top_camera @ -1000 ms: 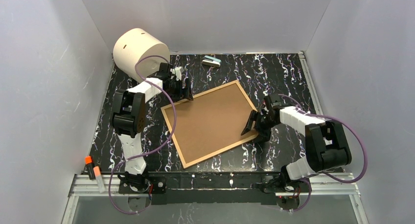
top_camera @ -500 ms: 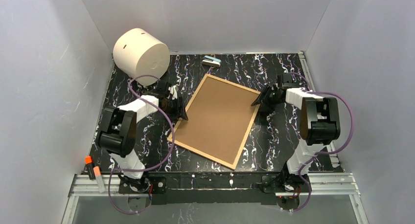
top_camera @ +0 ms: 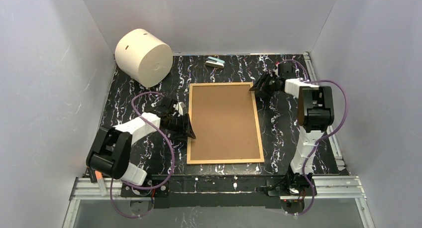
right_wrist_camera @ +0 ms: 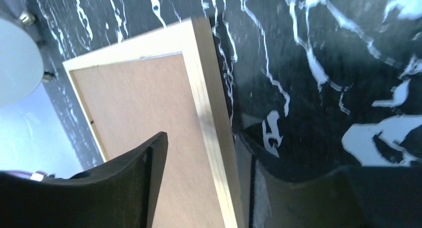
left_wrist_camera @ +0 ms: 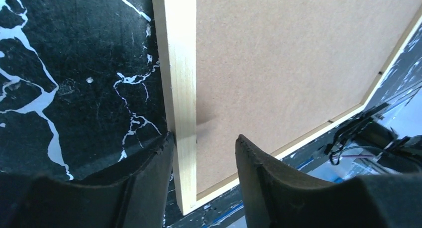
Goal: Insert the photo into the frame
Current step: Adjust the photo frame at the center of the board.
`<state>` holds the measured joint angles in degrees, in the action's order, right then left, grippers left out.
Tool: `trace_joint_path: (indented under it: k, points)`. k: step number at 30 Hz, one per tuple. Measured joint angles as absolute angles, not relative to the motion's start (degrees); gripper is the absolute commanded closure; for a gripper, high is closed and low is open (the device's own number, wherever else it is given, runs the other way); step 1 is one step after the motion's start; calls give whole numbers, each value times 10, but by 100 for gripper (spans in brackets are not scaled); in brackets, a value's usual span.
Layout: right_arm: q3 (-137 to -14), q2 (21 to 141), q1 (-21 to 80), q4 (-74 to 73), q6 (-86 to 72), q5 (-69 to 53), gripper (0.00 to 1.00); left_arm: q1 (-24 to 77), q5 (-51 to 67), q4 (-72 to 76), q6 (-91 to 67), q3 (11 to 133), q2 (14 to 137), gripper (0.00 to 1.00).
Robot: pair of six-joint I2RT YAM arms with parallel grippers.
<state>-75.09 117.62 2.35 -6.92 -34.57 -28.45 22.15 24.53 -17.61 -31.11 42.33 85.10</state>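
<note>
I work in a lab test cell; plain white panels (top_camera: pixel 45 88) box my marbled table (top_camera: pixel 279 133); an aluminium rail (top_camera: pixel 82 188) edges it.

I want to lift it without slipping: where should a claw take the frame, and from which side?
Probably the thin wooden rail of the frame on a long side, coming down from outside the edge. It lies flat, brown back up, too wide to span; only the rail fits between a claw's fingers.

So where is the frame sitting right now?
In the top view the frame lies back-up mid-table, between the left gripper at its left edge and the right gripper at its far right corner.
</note>
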Motion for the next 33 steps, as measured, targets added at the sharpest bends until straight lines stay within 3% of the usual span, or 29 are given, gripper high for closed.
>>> trace_joint_path:
  k: [4, 8, 13, 19, 23, 28, 33]
  points:
    - [-790, 1179, 27, -100, -347, -237, 27, 222, 232, -179, -319, 425, 835, 31]
    - [-775, 1131, 30, -141, -360, -180, 29, 221, 183, -194, -331, 447, 825, 32]
    - [-672, 988, 67, -148, -389, -182, 48, 215, 143, -191, -343, 467, 827, 48]
    - [-525, 879, 276, -46, -481, -233, 67, 210, 147, -172, -354, 467, 862, 69]
    - [-470, 889, 400, 31, -557, -246, 74, 208, 150, -168, -358, 464, 868, 79]
    - [-470, 953, 471, 129, -619, -237, 88, 207, 154, -162, -361, 453, 873, 91]
    - [-477, 1023, 516, 205, -664, -228, 91, 200, 176, -150, -361, 442, 878, 96]
